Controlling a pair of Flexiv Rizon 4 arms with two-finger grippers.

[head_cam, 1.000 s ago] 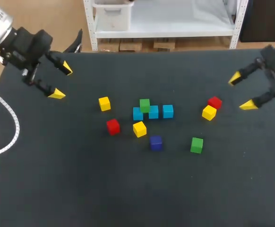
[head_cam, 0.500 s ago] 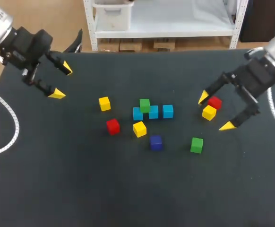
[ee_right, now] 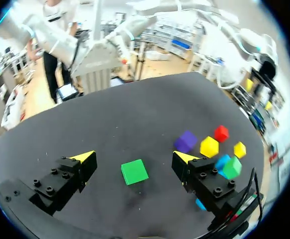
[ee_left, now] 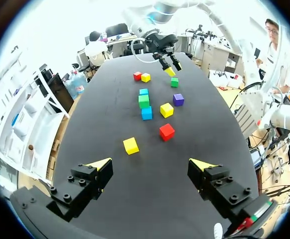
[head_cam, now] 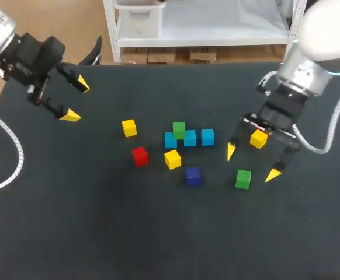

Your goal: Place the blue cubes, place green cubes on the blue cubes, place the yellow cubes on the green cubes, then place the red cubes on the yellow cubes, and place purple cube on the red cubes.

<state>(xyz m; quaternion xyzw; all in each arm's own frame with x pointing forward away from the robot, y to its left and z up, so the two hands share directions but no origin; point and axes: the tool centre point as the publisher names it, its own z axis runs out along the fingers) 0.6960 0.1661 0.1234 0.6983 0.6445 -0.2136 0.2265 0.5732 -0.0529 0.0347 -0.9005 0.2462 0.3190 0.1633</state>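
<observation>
Right gripper [head_cam: 252,163]: right of centre, fingers spread wide, holding nothing; green cube [head_cam: 243,178] lies between them.
Left gripper [head_cam: 77,101]: upper left, spread wide, holding nothing.
Blue cubes [head_cam: 189,138]: centre row.

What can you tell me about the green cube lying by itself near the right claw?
The lone green cube is a plain, matte-looking block with crisp edges. It lies flat on the black table, apart from the other cubes. The right gripper hangs open over it, a finger either side, seemingly not touching.

Black table [head_cam: 100,233]: blue cubes [head_cam: 207,137], yellow cubes [head_cam: 129,128], red cubes [head_cam: 139,156], purple cube [head_cam: 193,175], green cubes [head_cam: 243,178].
</observation>
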